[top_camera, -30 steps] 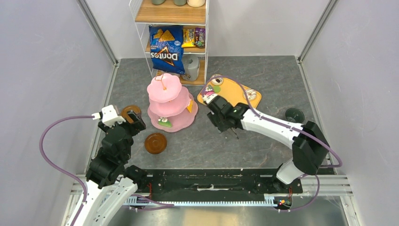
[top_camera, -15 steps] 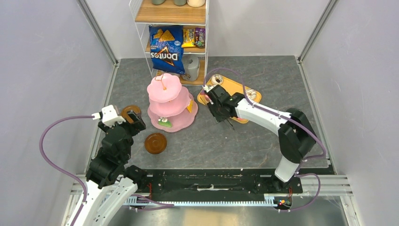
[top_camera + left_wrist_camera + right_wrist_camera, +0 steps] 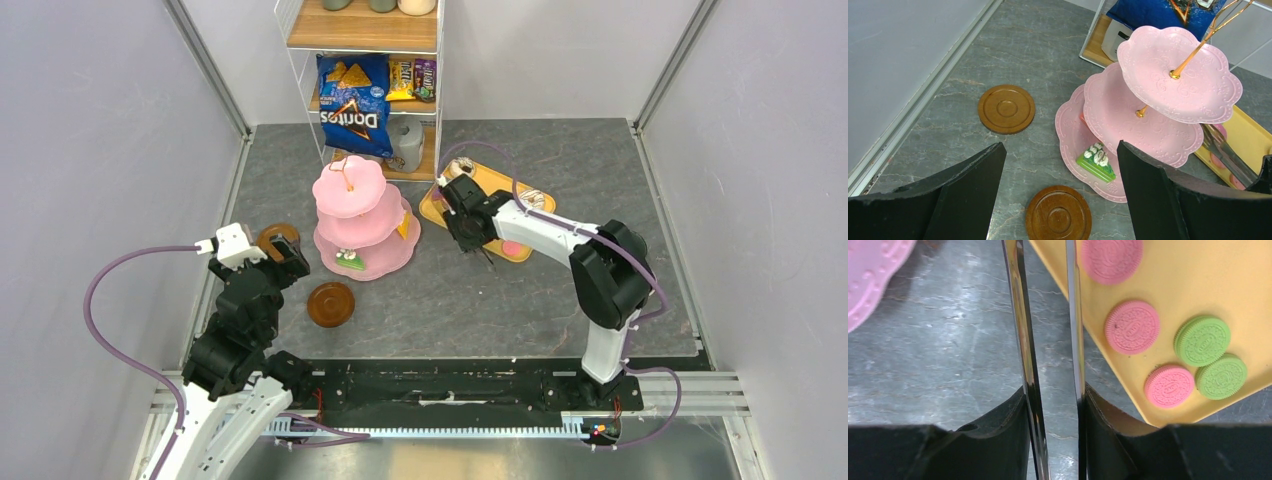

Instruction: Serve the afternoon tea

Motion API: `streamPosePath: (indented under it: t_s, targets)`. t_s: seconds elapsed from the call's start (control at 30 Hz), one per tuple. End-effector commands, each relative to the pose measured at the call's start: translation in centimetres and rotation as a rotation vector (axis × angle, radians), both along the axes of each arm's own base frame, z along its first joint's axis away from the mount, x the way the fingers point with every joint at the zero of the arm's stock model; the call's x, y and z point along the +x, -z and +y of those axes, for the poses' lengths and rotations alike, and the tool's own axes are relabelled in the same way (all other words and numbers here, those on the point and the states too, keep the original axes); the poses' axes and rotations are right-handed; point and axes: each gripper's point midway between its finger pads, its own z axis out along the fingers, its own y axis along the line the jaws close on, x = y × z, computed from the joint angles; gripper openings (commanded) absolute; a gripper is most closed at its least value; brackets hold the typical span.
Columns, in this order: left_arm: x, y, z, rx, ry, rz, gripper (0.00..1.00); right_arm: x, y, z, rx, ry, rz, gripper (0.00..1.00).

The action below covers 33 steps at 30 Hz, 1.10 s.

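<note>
The pink three-tier stand (image 3: 360,215) holds a green cake slice (image 3: 351,260) and a yellow slice (image 3: 403,228) on its bottom tier. Two brown saucers (image 3: 330,304) (image 3: 277,238) lie on the floor left of it. My left gripper (image 3: 285,258) hovers open and empty above them. My right gripper (image 3: 1053,400) is shut on metal tongs (image 3: 1020,315), whose blades reach along the near edge of a yellow tray (image 3: 1198,280). Pink macarons (image 3: 1132,327) and green macarons (image 3: 1202,340) lie on that tray. No mug shows.
A wire shelf (image 3: 300,90) with a blue Doritos bag (image 3: 352,105) stands behind the stand. Donuts (image 3: 533,198) lie at the tray's far side. The right arm's elbow (image 3: 605,265) sits right of the tray. Grey walls close both sides.
The right gripper with the tongs has moved farther back to the yellow tray's near edge, and its elbow has swung inward. The left arm has not moved.
</note>
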Motion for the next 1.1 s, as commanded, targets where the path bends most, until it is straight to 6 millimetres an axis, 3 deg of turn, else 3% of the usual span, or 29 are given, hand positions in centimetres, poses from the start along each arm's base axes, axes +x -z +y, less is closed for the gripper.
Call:
streamPosePath:
  t_s: [0.0, 0.27, 0.37, 0.73, 1.07]
  targets:
    - [0.4, -0.5, 0.0, -0.023, -0.013, -0.025, 0.90, 0.6, -0.9, -2.8, -0.007, 0.098, -0.040, 0.44]
    - [0.4, -0.5, -0.1, -0.022, -0.012, -0.024, 0.90, 0.3, -1.6, -8.7, -0.089, 0.244, -0.058, 0.46]
    - [0.4, -0.5, -0.1, -0.024, -0.010, -0.024, 0.90, 0.4, -2.3, -9.4, -0.097, 0.264, -0.068, 0.46]
    - [0.4, -0.5, -0.1, -0.025, -0.010, -0.026, 0.90, 2.4, -6.6, -2.9, 0.155, 0.135, -0.111, 0.45]
    - [0.4, -0.6, -0.1, -0.026, -0.011, -0.029, 0.90, 5.0, -6.5, 3.6, 0.276, 0.075, -0.093, 0.44]
